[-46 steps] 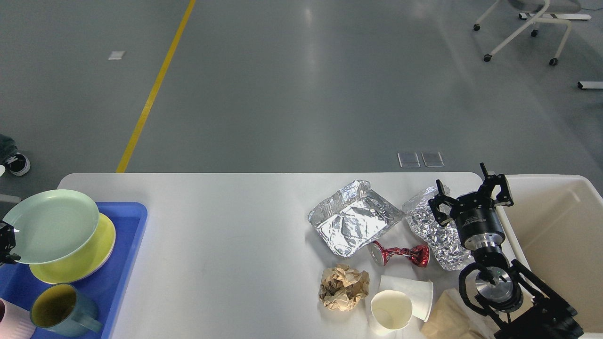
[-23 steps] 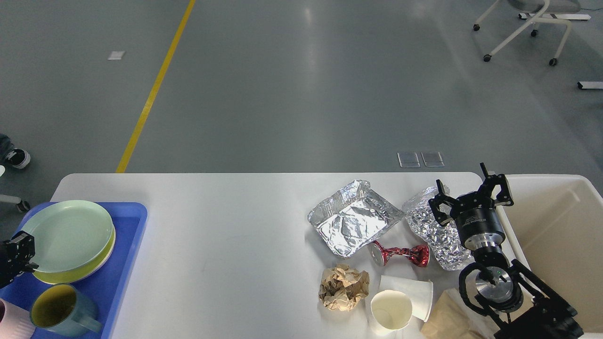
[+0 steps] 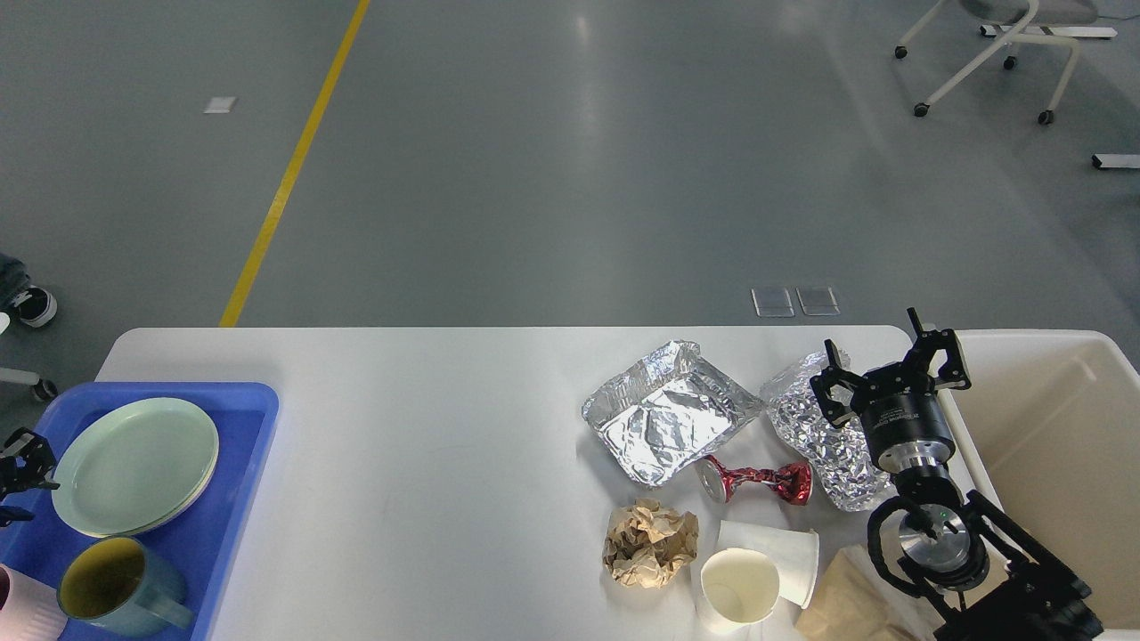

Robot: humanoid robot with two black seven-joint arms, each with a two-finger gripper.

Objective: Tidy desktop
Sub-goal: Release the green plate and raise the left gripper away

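Observation:
The white desktop [image 3: 427, 445] spans the view. On its right part lie an open foil tray [image 3: 668, 414], a crumpled foil sheet [image 3: 824, 458], a crushed red can [image 3: 757, 481], a brown paper ball [image 3: 650, 543], two white paper cups [image 3: 739, 588] and a brown paper bag [image 3: 850, 605]. My right gripper [image 3: 891, 369] stands open well above the table by the crumpled foil, holding nothing. My left gripper [image 3: 18, 476] is open at the left edge, beside a pale green plate [image 3: 134, 463] that rests flat on a yellow one.
The blue tray [image 3: 245, 427] at the left holds the stacked plates, a teal mug [image 3: 116, 583] and a pink cup [image 3: 22, 614]. A cream bin [image 3: 1051, 445] stands off the table's right end. A chair [image 3: 989, 53] is far back on the floor.
The green plate came down from a tilt and now lies flat on the yellow plate. My left gripper let go of it and drew back left. The right arm stayed still.

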